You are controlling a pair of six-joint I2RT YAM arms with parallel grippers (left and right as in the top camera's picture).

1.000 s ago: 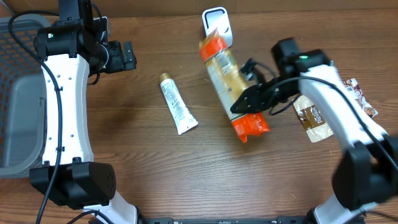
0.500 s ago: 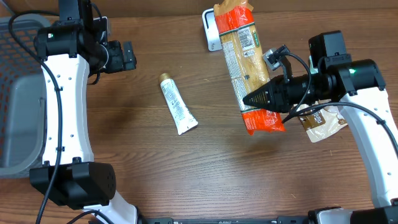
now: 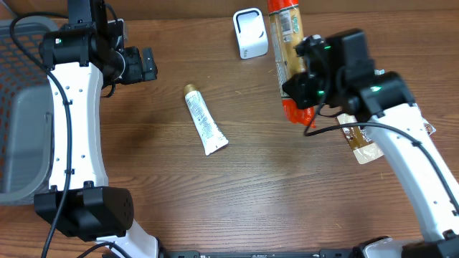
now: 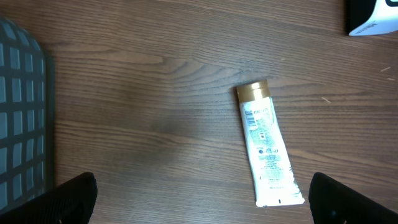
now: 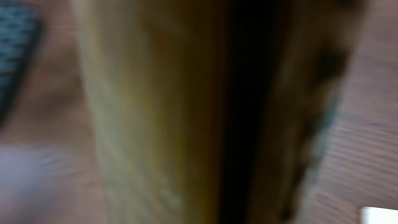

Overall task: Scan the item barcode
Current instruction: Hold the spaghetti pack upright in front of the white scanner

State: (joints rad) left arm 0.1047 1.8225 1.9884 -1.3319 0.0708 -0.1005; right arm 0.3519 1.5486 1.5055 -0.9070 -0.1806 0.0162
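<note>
The item is a long clear packet (image 3: 288, 34) with orange ends and a green label. My right gripper (image 3: 304, 86) is shut on its lower part and holds it above the table, just right of the white scanner (image 3: 250, 34). The packet's top runs out of the overhead view. In the right wrist view the packet (image 5: 168, 112) is a close blur that hides the fingers. My left gripper (image 3: 148, 64) hangs open over bare wood at the far left, its fingertips (image 4: 74, 198) wide apart.
A white tube with a gold cap (image 3: 205, 119) lies mid-table, also seen as the tube (image 4: 266, 145) in the left wrist view. A grey basket (image 3: 16, 107) stands at the left edge. A brown packet (image 3: 361, 140) lies on the right under the right arm.
My right arm has swung the packet back and to the right of the scanner, turning it more upright. The left arm and the tube have not moved.
</note>
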